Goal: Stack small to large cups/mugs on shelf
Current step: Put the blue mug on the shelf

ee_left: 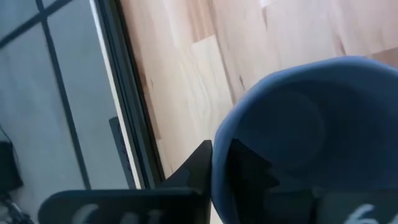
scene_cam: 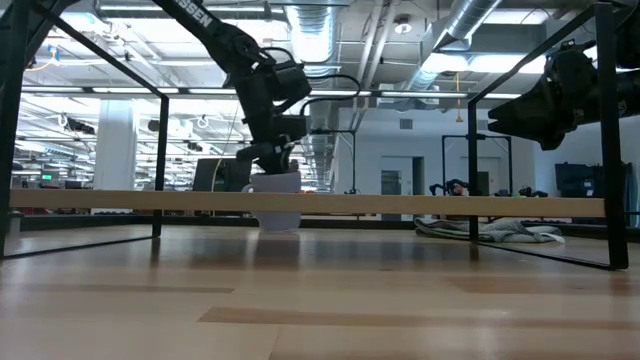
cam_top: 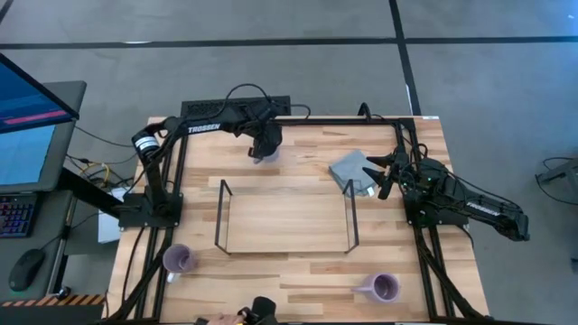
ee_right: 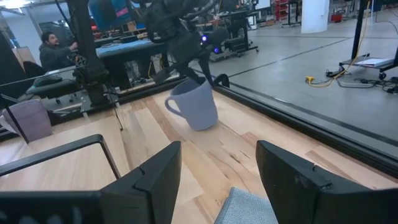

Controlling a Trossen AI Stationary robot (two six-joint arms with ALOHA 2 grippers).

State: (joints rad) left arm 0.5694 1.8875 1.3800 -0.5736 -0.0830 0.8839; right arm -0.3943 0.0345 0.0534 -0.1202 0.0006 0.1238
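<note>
The blue-grey mug (cam_top: 264, 156) (ee_right: 194, 104) is near the table's far edge, behind the shelf (cam_top: 284, 221) (scene_cam: 300, 201). My left gripper (cam_top: 264, 144) (ee_left: 217, 162) comes down onto it and is shut on its rim. Two lavender mugs stand upright on the table, one near the left front (cam_top: 178, 260) and one near the right front (cam_top: 385, 287). My right gripper (cam_top: 386, 173) (ee_right: 217, 180) is open, hovering at the right end of the shelf above the folded grey cloth (cam_top: 350, 170), touching nothing. My left gripper holds the blue-grey mug by its rim wall (ee_left: 219, 155), one finger (ee_left: 245, 168) inside the cup and one (ee_left: 196, 165) outside. The fingers come from above, pointing down. The mug (scene_cam: 278, 215) is tilted below them; whether its base touches the table I cannot tell.
The black metal frame (cam_top: 406, 162) runs around the table edges, close behind the held mug. The grey cloth (ee_right: 249, 208) lies beside the shelf's right wire end frame (cam_top: 350, 212). A person (ee_right: 53, 46) sits beyond the table. Bare wood lies in front of the shelf.
</note>
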